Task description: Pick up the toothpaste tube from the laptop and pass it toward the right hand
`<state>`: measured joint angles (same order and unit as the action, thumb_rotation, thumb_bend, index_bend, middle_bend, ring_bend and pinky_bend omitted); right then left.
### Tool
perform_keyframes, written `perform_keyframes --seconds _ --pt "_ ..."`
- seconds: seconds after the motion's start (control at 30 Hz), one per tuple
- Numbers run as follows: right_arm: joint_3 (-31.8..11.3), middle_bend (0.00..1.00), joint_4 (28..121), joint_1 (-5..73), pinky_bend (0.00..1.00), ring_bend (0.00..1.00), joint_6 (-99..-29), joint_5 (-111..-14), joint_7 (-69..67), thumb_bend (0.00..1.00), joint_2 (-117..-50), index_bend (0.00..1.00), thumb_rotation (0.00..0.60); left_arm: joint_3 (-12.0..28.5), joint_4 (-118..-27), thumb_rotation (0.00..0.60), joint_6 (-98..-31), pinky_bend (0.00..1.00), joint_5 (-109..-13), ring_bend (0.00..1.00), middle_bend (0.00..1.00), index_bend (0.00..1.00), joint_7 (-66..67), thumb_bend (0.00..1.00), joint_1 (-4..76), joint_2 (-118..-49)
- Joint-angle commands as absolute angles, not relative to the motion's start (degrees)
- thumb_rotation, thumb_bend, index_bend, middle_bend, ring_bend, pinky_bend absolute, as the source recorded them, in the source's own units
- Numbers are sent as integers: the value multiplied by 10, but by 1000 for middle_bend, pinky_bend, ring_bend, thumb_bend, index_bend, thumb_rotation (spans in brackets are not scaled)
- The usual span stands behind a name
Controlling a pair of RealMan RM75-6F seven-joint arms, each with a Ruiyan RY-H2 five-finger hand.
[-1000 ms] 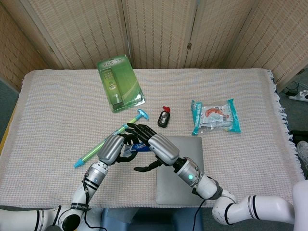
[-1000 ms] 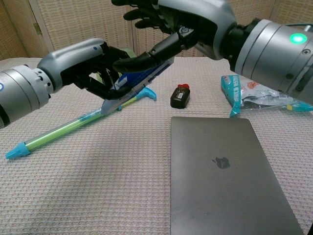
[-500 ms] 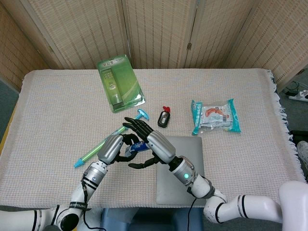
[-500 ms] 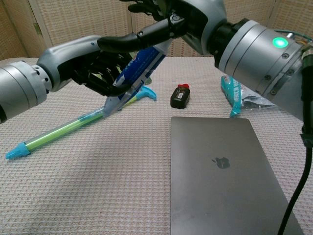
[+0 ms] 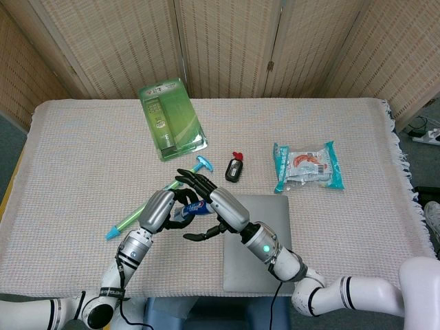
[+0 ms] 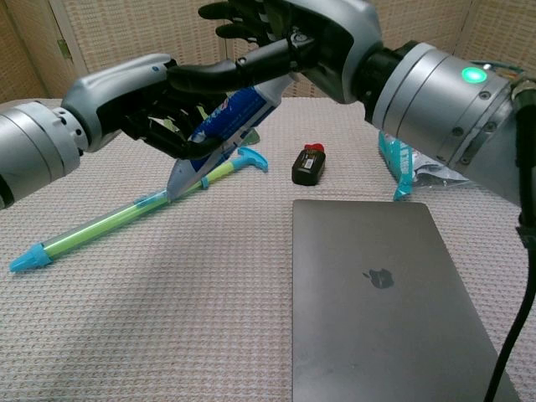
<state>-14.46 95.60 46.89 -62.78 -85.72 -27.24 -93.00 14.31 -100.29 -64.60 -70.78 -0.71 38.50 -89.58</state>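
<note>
Left hand (image 6: 138, 105) gripping flat glossy toothpaste tube (image 6: 222, 126), right hand (image 6: 289, 38) spread, perhaps touching it

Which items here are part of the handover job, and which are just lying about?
Job:
toothpaste tube, held by left hand
right hand, fingers spread by the tube
laptop, now bare

Lying about:
green-blue stick
green blister pack
black and red item
snack packet
</note>
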Motion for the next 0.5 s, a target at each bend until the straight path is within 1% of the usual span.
perform_keyframes --seconds 0.03,0.3,0.5 --pt "-148 0 959 464 0 0 -639 -863 -282 221 -921 0 501 141 -997 600 -647 451 -712 678 796 755 -12 853 383 -897" --pt "-157 0 976 452 0 0 -657 -868 -297 220 -881 0 505 132 -979 600 -653 441 -732 672 796 753 -21 855 380 -901" --pt "-156 0 988 439 0 0 -666 -870 -294 221 -843 0 503 128 -957 600 -652 434 -734 667 796 751 -15 856 379 -905"
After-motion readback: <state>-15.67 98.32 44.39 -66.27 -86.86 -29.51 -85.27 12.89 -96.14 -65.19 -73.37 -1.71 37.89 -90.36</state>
